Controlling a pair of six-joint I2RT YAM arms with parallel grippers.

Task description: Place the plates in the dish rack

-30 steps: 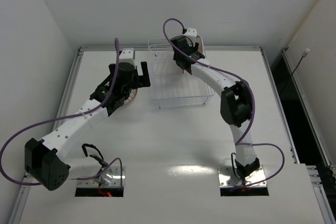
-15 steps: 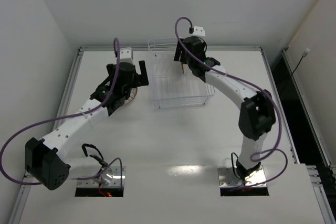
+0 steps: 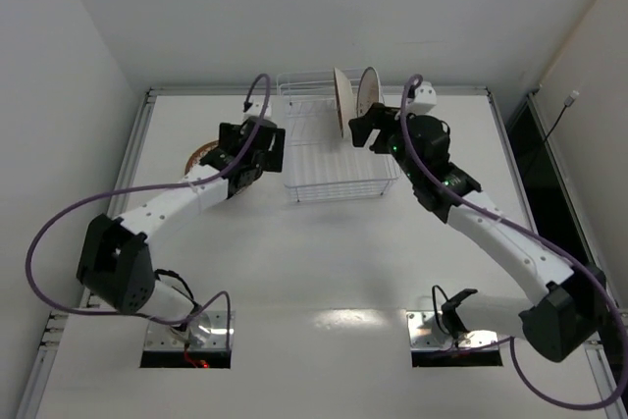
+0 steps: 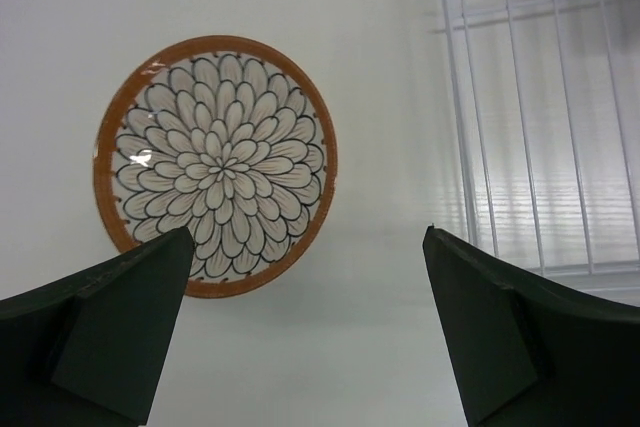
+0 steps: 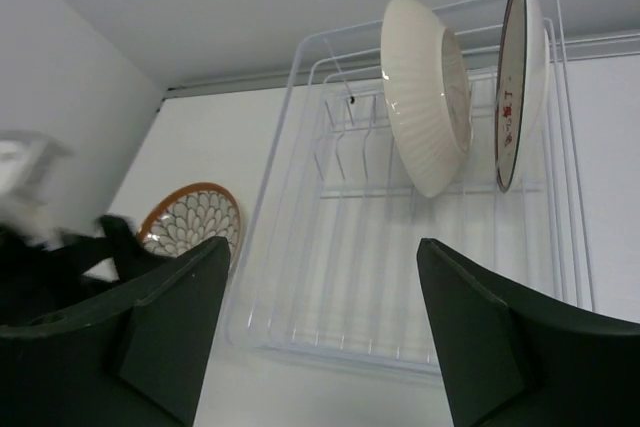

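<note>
At the left, the petal plate (image 4: 215, 165) lies flat, face up, on the table (image 4: 380, 347), outside the rack and near its left wall. The left claw (image 4: 305, 287) hangs above it with jaws at full spread, holding nothing. The rack (image 5: 290, 277) stands at the far middle of the table. Two plates stand on edge in its far end: a leaning cream-backed plate (image 5: 425, 92), and to its right a thinner plate (image 5: 515, 82) close to the wall. The right claw (image 5: 322, 297) sits just off these two, jaws well apart and empty. Judged risks: the flat plate offers no raised edge, so an off-centre descent could make the fingers skid or shove it against the wire; the leaning plate could tip if the right arm brushes it; both arms working at the rack together could collide
</note>
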